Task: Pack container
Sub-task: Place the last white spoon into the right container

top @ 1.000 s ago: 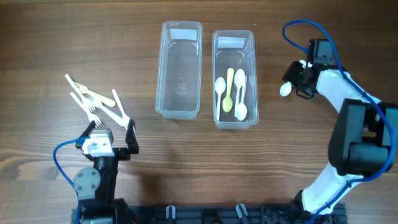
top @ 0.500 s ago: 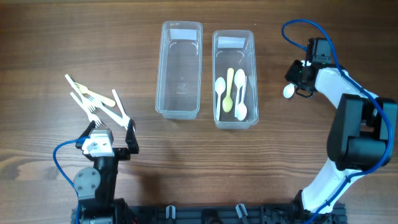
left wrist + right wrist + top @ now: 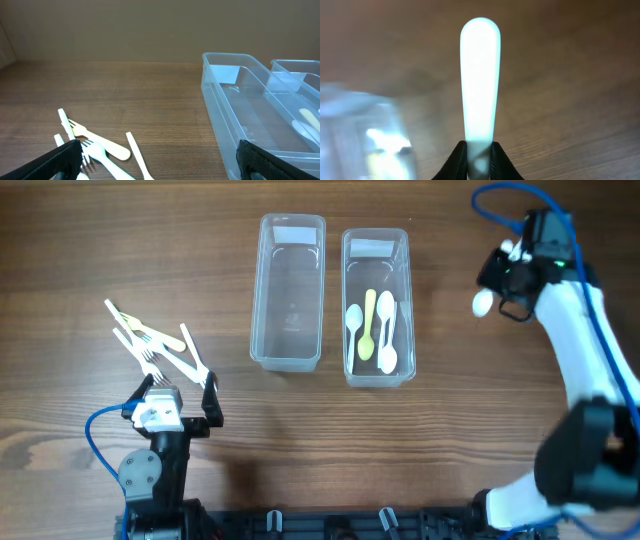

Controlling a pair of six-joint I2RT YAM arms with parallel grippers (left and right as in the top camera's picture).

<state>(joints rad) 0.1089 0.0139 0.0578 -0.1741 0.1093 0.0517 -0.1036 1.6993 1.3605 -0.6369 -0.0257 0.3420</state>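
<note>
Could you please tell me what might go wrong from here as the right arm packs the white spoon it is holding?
1. The right gripper pinches the white spoon near its middle, with the bowl sticking out on one side and the handle on the other; it might twist or slip in transit.
2. The container with spoons sits right beside the empty container; a slightly off release could drop the spoon in the wrong one or on a rim.
</note>
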